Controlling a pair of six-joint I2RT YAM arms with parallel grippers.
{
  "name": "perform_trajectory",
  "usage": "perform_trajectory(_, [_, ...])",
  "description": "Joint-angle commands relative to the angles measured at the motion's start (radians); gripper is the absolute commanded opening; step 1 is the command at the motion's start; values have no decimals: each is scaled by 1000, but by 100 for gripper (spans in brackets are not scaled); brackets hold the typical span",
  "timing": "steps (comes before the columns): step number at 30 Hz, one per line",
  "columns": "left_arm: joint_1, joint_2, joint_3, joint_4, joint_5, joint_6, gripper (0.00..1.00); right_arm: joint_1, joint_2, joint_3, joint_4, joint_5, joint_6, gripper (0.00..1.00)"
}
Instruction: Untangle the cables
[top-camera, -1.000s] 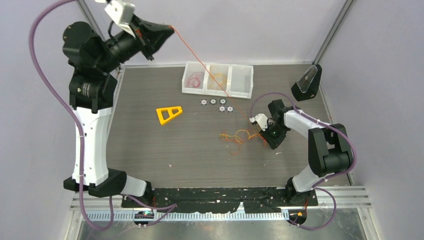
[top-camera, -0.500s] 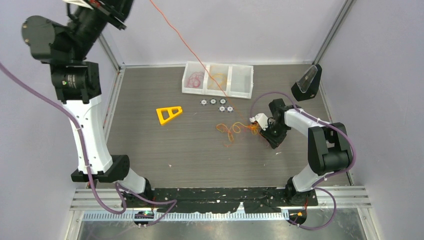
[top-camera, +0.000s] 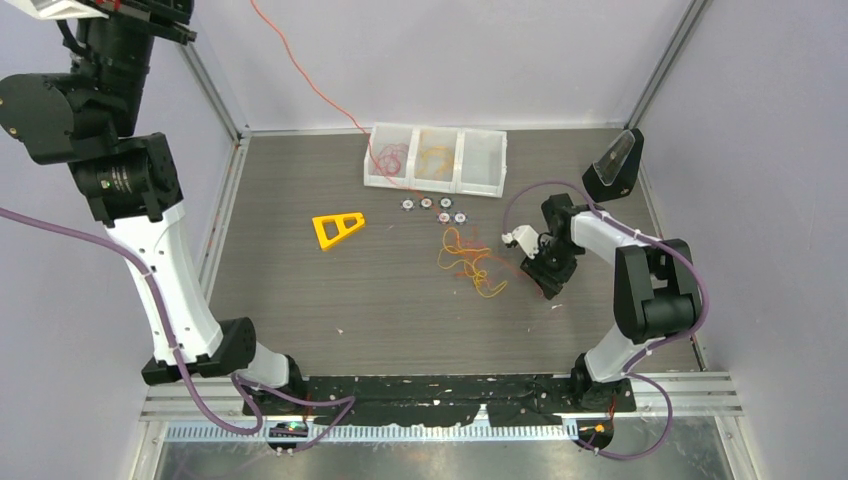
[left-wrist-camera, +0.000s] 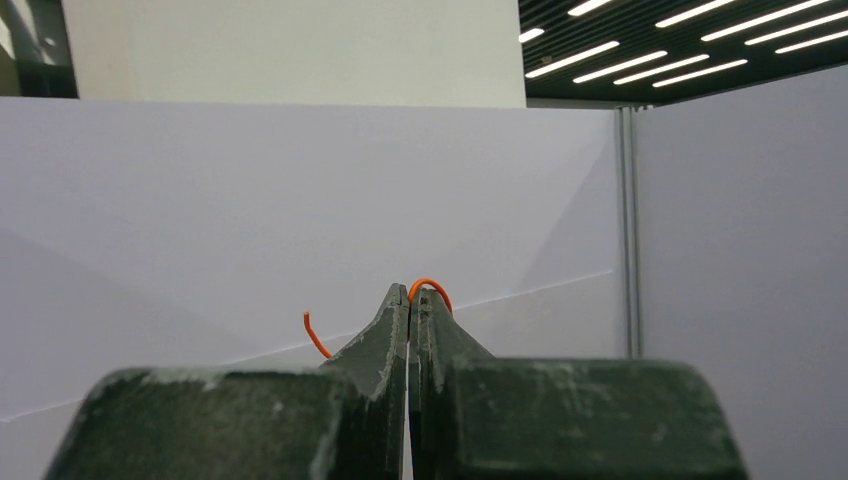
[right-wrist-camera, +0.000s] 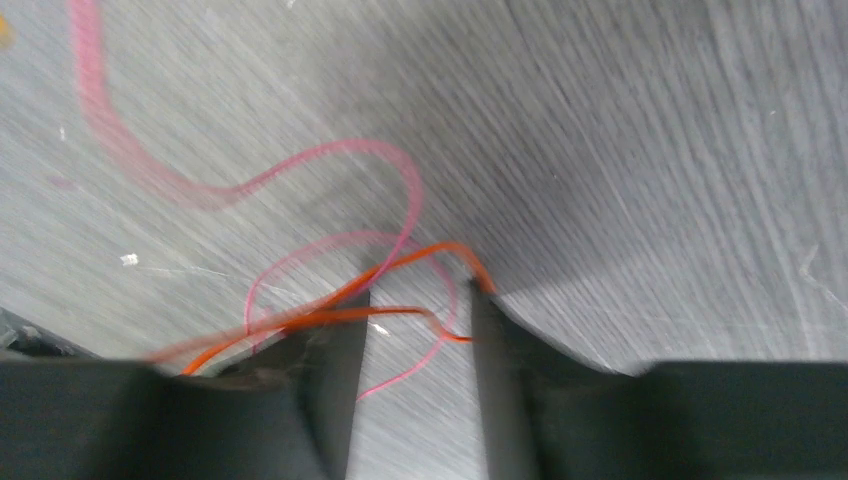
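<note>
Orange cable (left-wrist-camera: 432, 282) pinched in the closed left hand (left-wrist-camera: 409, 295).

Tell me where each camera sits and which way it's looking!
Top external: up high behind the robot, looking down at the table; the left arm and right arm show.
Left wrist: on the raised left arm, facing a wall; left gripper shut on the orange cable.
Right wrist: low, facing down at the table; right gripper open over the cable tangle.
Shared: top and right wrist both see the tangle.

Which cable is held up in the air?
The orange cable, pinched in the left hand; the other cables lie tangled on the table.
</note>
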Motion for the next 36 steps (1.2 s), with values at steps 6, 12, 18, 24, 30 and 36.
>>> perform_trajectory(6, [-120,-105,-219,98,211,-24,0,-9,-221,398,-229,-471,-29,91])
perform_trajectory(12, [-160,-98,-219,69,186,-19,0,82,-248,535,-68,-711,173,99])
perform_trajectory(18, [-162,-93,-206,56,184,-14,0,275,-259,470,353,-659,463,99])
perform_trajectory(24, [-162,-87,-189,56,182,-16,0,408,-124,452,600,-554,547,99])
perform_trajectory(30, [-162,-90,-184,42,181,-3,0,457,-1,463,667,-571,533,84])
perform_trajectory(36, [-161,-104,-214,36,168,11,0,476,87,479,720,-523,527,47])
